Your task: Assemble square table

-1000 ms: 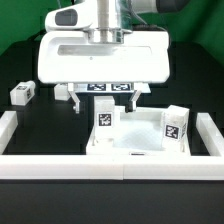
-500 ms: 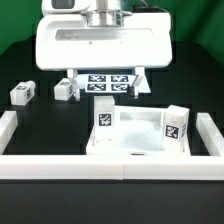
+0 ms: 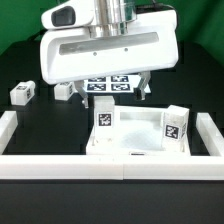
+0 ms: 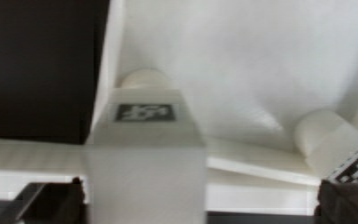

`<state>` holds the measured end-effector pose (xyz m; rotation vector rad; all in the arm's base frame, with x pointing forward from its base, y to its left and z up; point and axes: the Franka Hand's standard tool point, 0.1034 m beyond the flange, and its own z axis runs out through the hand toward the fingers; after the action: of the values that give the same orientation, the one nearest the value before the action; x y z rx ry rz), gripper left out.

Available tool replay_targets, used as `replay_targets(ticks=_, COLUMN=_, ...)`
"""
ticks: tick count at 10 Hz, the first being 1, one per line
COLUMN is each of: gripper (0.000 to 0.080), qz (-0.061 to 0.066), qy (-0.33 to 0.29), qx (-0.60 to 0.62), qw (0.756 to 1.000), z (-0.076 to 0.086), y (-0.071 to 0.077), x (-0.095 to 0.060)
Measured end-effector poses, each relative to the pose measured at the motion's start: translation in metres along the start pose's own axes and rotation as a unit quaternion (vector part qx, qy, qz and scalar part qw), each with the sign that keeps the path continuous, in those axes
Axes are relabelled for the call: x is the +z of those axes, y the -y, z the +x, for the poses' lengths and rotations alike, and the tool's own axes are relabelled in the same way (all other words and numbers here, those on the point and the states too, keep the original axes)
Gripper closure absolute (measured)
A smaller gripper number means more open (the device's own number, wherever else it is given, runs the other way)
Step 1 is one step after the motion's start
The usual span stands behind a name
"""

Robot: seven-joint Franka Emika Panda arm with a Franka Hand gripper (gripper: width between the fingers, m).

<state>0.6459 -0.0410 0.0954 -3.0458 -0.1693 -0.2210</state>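
The square tabletop (image 3: 138,136), a white plastic tray with a raised rim, is being carried flat by the black worktop (image 3: 40,125), toward the exterior view's right of centre. Two short white legs are being shown upright on it: one (image 3: 104,122) at its edge on the exterior view's left, the other (image 3: 173,126) at its edge on the exterior view's right. Each is a blocky, smooth post with a black-and-white tag on its face. In the wrist view the nearer leg (image 4: 144,160) is being seen from above, blurred, with its tag at the top, and a rounded bump in the tabletop (image 4: 247,60) is showing just behind it. The second leg (image 4: 332,140) is leaning across the corner of that picture.

Two more legs are being left loose on the worktop, well apart from the tabletop: one (image 3: 22,93) far to the exterior view's left, one (image 3: 65,90) just beside the marker board (image 3: 110,84).

The gripper (image 3: 111,93) is being held above the tabletop, over the leg on the exterior view's left. Its dark fingers (image 3: 80,97) are spread wide, and nothing is being gripped between them.

Long white bar-shaped border walls (image 3: 110,166) are framing the worktop at the front and both sides.
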Motion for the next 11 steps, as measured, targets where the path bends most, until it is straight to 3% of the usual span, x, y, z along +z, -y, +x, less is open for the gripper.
replay_targets(ticks=3, gripper=0.0151, qz=-0.006, qy=-0.003, qx=0.0, qw=1.0, z=-0.0027, y=-0.0101, x=-0.0003)
replay_targets(ticks=7, gripper=0.0151, qz=-0.005, qy=-0.002, qx=0.0, qw=1.0, z=-0.003, y=-0.0093, x=0.0003)
replay_targets(ticks=9, gripper=0.0151, qz=-0.017, qy=0.003, qx=0.044, qw=0.999, z=-0.005, y=-0.0094, x=0.0015)
replay_targets(ticks=11, gripper=0.0151, qz=-0.016, qy=0.005, qx=0.046, qw=0.999, z=-0.0059, y=-0.0082, x=0.0037)
